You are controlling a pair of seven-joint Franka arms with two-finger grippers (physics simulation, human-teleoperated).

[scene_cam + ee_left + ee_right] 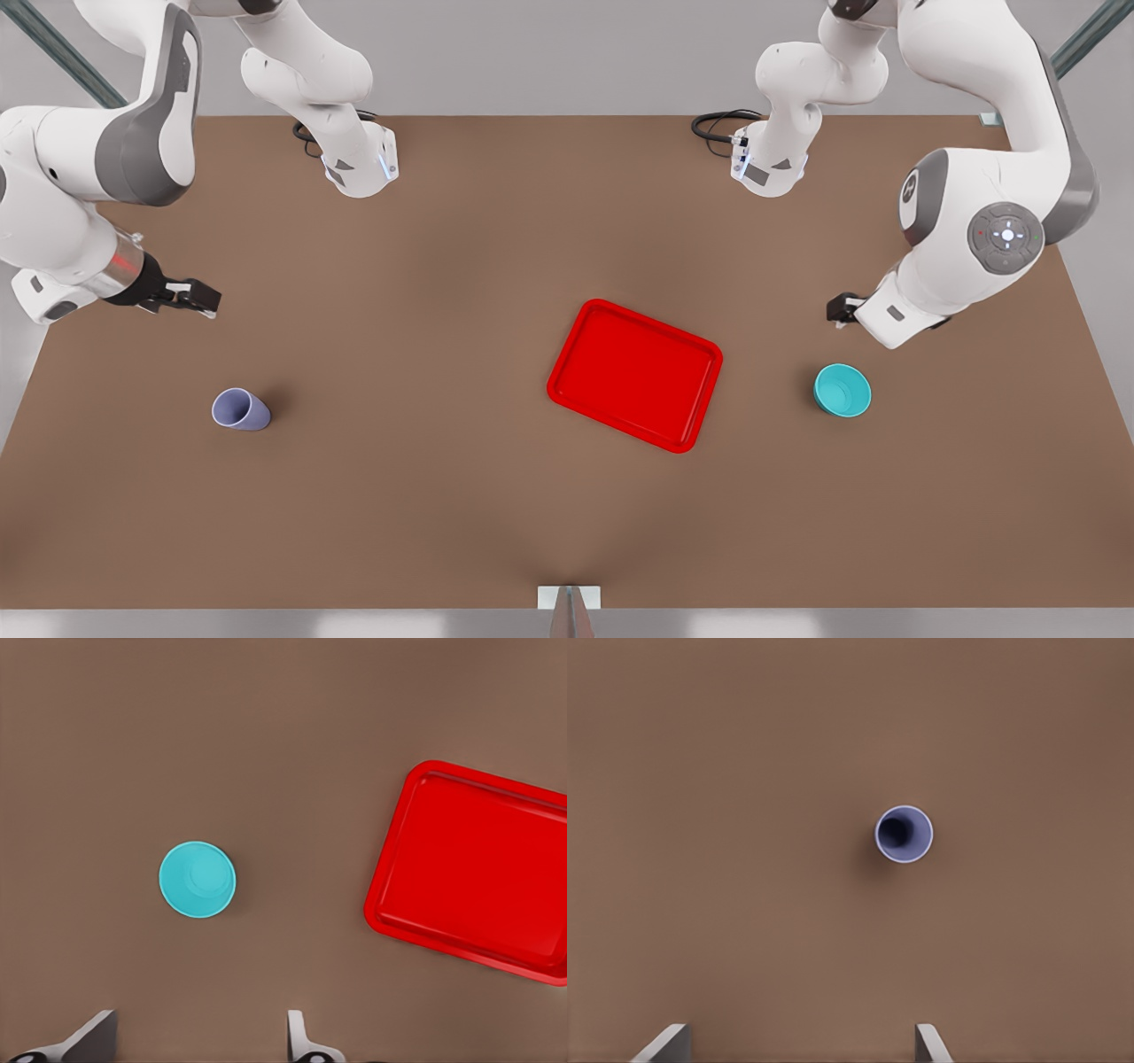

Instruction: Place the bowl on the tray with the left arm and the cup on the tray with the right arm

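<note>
1. While both of my arms hang above the brown table [443,496], neither has touched its object; this is the approach step, with nothing gripped.
2. My left gripper [199,1041] is on the front view's right, near the bowl [842,390]. Its fingers stand wide apart and empty, and the bowl [197,879] sits upright on the table below and ahead of them.
3. My right gripper [802,1045] is on the front view's left, seen there as a dark pincer [188,298] above the table. Its fingers are spread and hold nothing. The cup [904,834] stands upright, mouth up, well apart from them.
4. In the front view the cup [240,410] is on the left and nearer the camera than my right gripper.
5. The tray [634,374] lies bare between the two objects, closer to the bowl than to the cup.
6. Next, I judge each arm must centre over its object, descend with the jaws astride it, then close.
7. The bowl is wide, so I would likely pinch one wall of its rim.
</note>
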